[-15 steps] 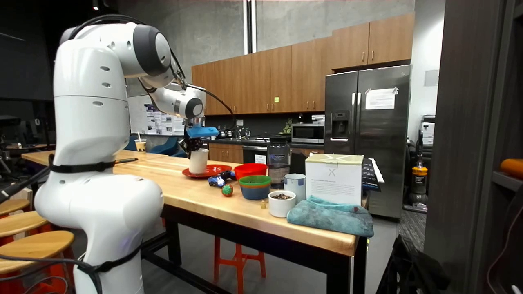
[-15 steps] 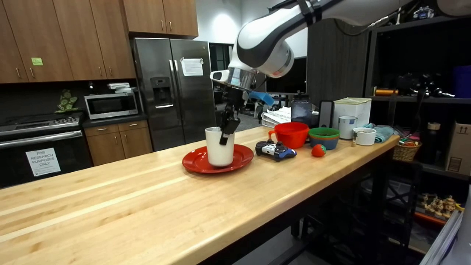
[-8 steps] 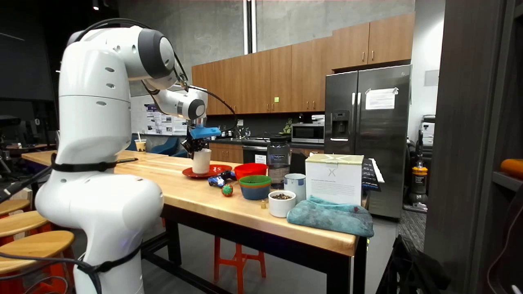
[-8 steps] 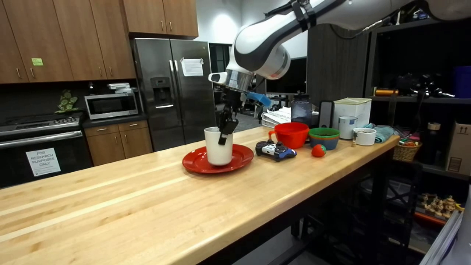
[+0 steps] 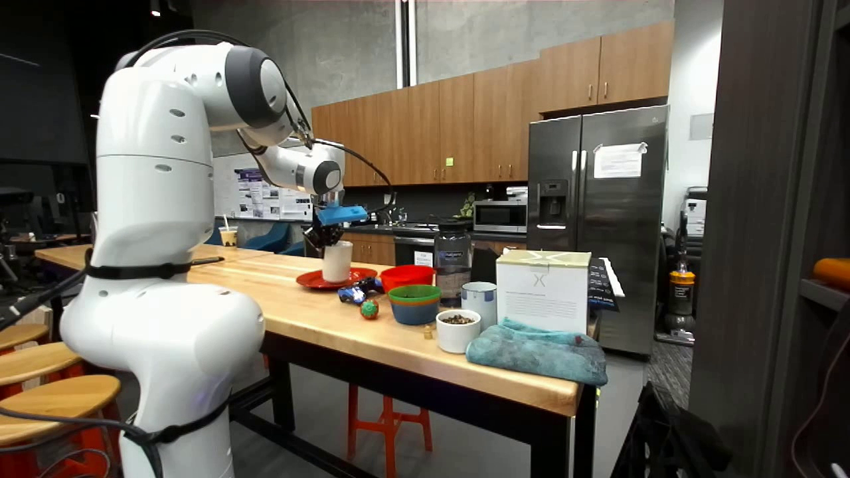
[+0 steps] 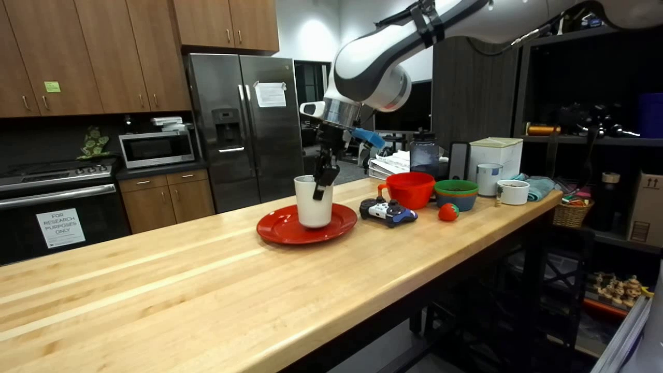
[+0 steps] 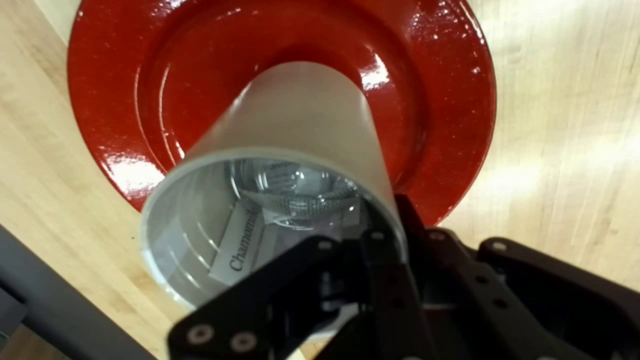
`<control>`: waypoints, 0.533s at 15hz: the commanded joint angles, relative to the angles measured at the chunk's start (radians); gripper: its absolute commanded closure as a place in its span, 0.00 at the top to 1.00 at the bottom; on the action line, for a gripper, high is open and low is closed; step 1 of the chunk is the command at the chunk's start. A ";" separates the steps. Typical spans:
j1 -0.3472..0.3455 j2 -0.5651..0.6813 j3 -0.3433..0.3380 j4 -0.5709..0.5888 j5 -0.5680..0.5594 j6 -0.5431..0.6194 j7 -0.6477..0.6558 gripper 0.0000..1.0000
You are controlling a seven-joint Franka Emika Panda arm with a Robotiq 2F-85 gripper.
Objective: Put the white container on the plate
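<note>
The white container [image 6: 310, 207] stands upright within the rim of the red plate [image 6: 277, 228]. I cannot tell whether its base touches the plate. My gripper [image 6: 322, 189] is shut on the container's rim. In the wrist view the fingers [image 7: 392, 222] pinch the wall, one inside and one outside. The container [image 7: 305, 110] is open on top and holds packets, one marked "Chamomile", and a clear item. The plate [image 7: 107, 95] shows around its base. In an exterior view the container [image 5: 337, 262] also shows over the plate [image 5: 312, 280], below my gripper [image 5: 325, 240].
A game controller [image 6: 387, 212] lies just beside the plate. Beyond it are a red bowl [image 6: 412, 189], stacked bowls [image 6: 456, 196], a strawberry toy [image 6: 448, 212] and a dark bottle [image 6: 423, 155]. A white box [image 5: 541, 295], low white bowl [image 5: 458, 338] and teal cloth [image 5: 538, 352] stand farther along.
The gripper and the container in it have shifted a little across the plate, toward the controller and the back in an exterior view. The grip looks the same. The plate has not moved.
</note>
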 commanded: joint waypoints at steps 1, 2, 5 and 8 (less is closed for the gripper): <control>-0.009 0.003 -0.003 0.007 -0.012 0.010 0.000 0.02; -0.010 0.004 -0.003 0.002 -0.010 0.011 -0.001 0.02; -0.013 0.004 -0.003 -0.010 -0.010 0.010 -0.001 0.02; -0.015 0.004 -0.006 -0.007 -0.012 0.013 0.003 0.02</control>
